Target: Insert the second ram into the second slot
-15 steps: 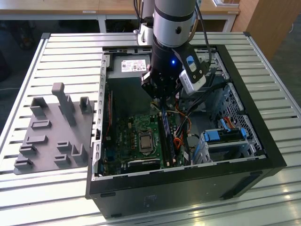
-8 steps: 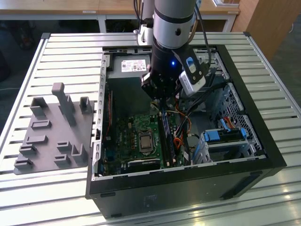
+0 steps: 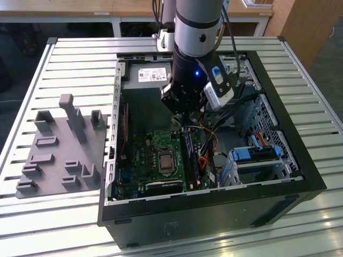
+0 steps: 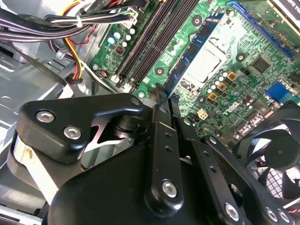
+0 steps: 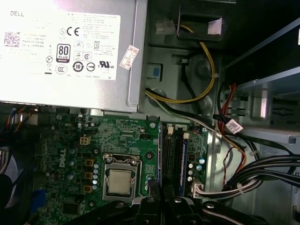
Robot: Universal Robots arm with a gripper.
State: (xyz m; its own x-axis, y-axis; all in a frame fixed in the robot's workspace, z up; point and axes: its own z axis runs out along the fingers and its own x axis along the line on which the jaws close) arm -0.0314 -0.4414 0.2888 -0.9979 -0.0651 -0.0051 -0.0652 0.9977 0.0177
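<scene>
The second ram (image 4: 197, 49) is a thin dark blue stick with chips. It stands on edge along the memory slot nearest the processor socket (image 4: 206, 65); how deep it sits I cannot tell. My gripper (image 4: 166, 96) has its black fingers pinched together on the near end of the stick. In the first wrist view the ram (image 5: 160, 154) shows edge-on as a blue line that runs into my gripper (image 5: 159, 192). Beside it are the black empty slots (image 5: 171, 154). In the exterior view my gripper (image 3: 183, 113) reaches down into the open computer case, above the slots (image 3: 190, 155).
A silver power supply (image 5: 70, 51) lies beyond the green motherboard (image 3: 144, 155). Cable bundles (image 5: 225, 140) crowd the side of the slots away from the socket. Another blue strip (image 5: 184, 159) runs along that side. A fan (image 4: 276, 159) is near the socket. A grey fixture plate (image 3: 59, 150) lies outside the case.
</scene>
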